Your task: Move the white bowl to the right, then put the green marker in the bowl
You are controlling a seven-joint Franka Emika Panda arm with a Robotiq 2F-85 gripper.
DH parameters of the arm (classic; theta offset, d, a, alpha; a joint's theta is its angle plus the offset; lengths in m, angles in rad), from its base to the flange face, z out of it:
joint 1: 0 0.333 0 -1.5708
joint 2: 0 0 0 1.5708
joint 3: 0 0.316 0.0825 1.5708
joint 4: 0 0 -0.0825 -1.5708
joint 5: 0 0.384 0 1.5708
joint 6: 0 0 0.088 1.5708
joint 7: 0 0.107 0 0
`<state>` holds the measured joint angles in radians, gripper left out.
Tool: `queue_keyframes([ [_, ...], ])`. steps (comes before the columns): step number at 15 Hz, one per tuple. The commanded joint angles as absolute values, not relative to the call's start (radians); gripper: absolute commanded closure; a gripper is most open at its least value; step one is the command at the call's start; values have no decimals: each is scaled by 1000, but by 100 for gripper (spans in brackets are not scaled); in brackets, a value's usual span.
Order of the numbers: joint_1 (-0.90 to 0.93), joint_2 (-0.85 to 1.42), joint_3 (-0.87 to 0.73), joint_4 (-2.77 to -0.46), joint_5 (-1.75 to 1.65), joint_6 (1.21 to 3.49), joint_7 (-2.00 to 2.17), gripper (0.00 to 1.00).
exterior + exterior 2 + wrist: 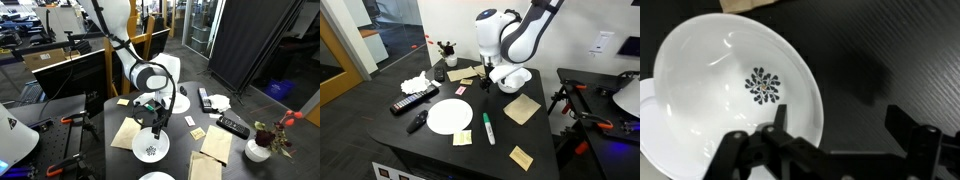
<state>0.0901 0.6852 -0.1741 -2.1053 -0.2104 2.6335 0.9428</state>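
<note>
The white bowl (710,70) fills the left of the wrist view, with a dark pattern in its centre. It sits on the black table in both exterior views (150,150) (514,79). My gripper (840,118) is open and hangs low over the bowl's edge. One finger is over the bowl's inside and the other is outside the rim, over the table. The gripper also shows in both exterior views (157,127) (501,72). The green marker (488,128) lies on the table near the front, apart from the bowl.
A plain white plate (448,116) lies beside the marker. Two black remotes (413,102) (417,122) lie past the plate. Tan paper sheets (521,109) and yellow sticky notes (522,155) are scattered around. A vase of flowers (259,150) stands near a table corner.
</note>
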Motion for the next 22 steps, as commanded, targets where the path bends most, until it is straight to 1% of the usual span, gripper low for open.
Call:
queue_keyframes([
  [1, 110, 706, -199, -2081, -168, 2616, 906, 0],
  [2, 111, 709, -202, -2082, -167, 2619, 908, 25],
  [3, 114, 711, -205, -2082, -167, 2621, 910, 26],
  [12, 127, 704, -219, -2093, -163, 2628, 915, 95],
  [13, 130, 703, -221, -2094, -163, 2628, 915, 99],
  [14, 135, 700, -224, -2094, -165, 2627, 916, 100],
  [15, 140, 697, -228, -2094, -168, 2625, 918, 100],
  [16, 147, 693, -231, -2093, -171, 2623, 919, 97],
  [22, 196, 686, -253, -2039, -190, 2593, 926, 98],
])
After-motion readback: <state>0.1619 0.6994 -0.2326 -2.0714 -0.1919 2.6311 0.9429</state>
